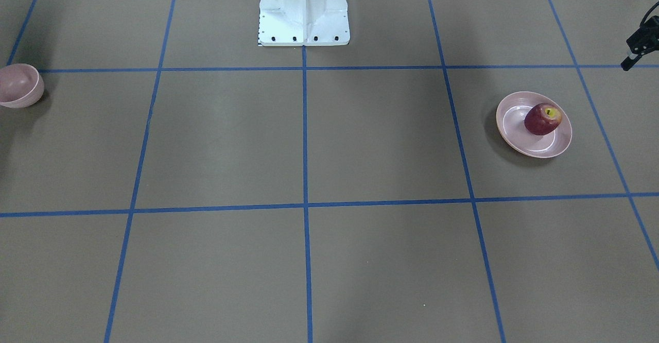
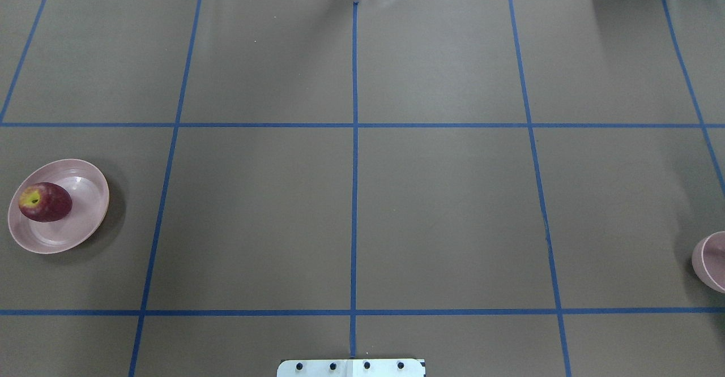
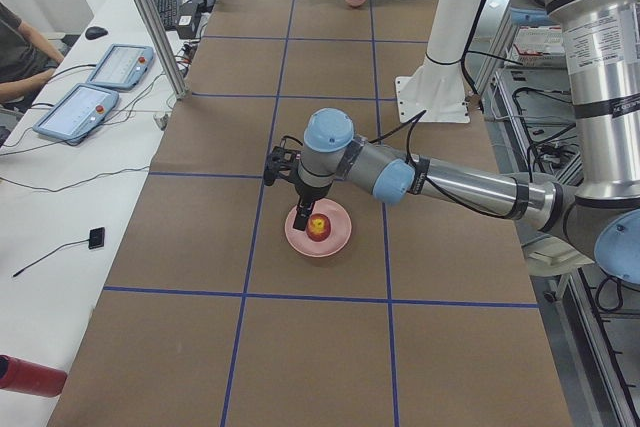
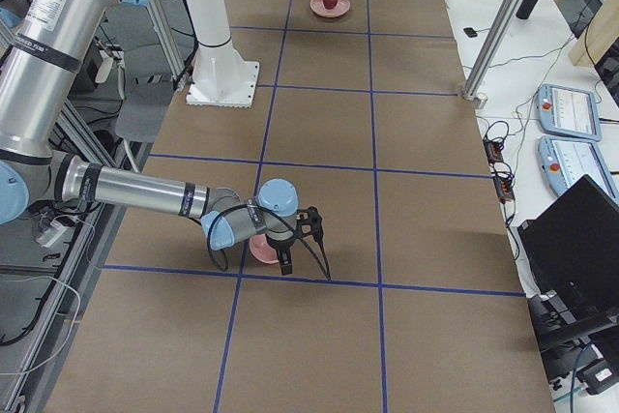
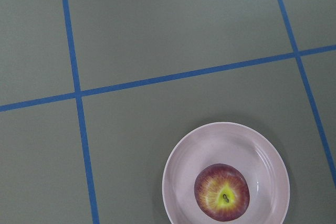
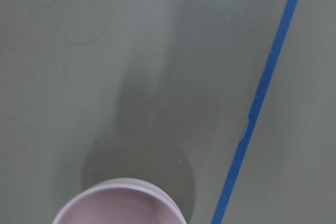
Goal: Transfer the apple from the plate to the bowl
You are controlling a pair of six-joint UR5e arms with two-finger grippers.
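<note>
apple on plate, left tool above

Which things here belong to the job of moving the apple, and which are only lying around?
For the job: dark red apple, wide shallow pale pink plate, small deep pale pink bowl.
Only lying about: red cylindrical bottle, small flat black device, grey control tablets.

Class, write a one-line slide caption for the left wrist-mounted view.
Red apple, stem dimple up, resting on a pink plate on the blue-taped table.
</note>
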